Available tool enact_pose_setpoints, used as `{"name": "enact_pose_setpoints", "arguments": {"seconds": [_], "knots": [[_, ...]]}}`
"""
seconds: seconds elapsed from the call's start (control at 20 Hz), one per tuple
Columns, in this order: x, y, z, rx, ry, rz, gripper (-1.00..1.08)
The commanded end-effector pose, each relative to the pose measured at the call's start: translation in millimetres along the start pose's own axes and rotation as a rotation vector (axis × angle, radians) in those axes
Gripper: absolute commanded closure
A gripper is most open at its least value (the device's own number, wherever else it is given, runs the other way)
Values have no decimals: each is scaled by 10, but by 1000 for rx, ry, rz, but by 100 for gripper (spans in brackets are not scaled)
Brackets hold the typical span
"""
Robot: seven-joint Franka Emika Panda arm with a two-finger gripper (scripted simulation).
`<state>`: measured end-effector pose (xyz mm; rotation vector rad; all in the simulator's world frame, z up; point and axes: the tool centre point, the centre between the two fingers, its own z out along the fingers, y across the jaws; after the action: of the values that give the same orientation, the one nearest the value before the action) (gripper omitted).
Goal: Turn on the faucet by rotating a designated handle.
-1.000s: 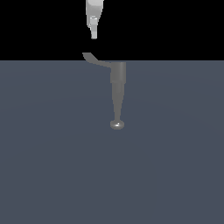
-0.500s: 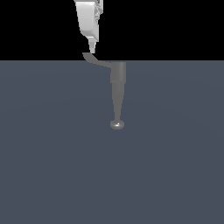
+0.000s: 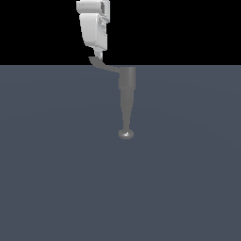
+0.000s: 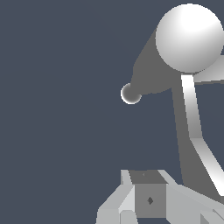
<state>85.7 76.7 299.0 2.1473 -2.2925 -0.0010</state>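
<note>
In the exterior view the grey faucet (image 3: 127, 80) stands at the floor's far edge, its tapering spout ending in a shiny knob (image 3: 125, 134). The handle (image 3: 104, 65), a thin bent lever, sticks out toward the exterior view's left. My white gripper (image 3: 97, 54) hangs straight above the lever's paddle tip, fingers together, their tips at or just touching it. In the wrist view the handle (image 4: 194, 127) is a bright strip running from the faucet's round top (image 4: 190, 37) down beside my gripper (image 4: 145, 176). The spout knob (image 4: 130, 93) shows beyond.
Flat dark grey floor (image 3: 56, 164) lies all around the faucet, with a black background behind the gripper. Nothing else shows in either view.
The gripper has come down and slightly toward the exterior view's left, from well above the lever to its tip. The faucet and handle have not moved.
</note>
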Motion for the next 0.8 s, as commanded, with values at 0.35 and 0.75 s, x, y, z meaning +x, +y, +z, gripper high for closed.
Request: {"name": "enact_pose_setpoints", "arguments": {"seconds": [0.35,0.75], "knots": [[1,101,5,0,0,3,108],[5,322,7,0,0,3,108]]}}
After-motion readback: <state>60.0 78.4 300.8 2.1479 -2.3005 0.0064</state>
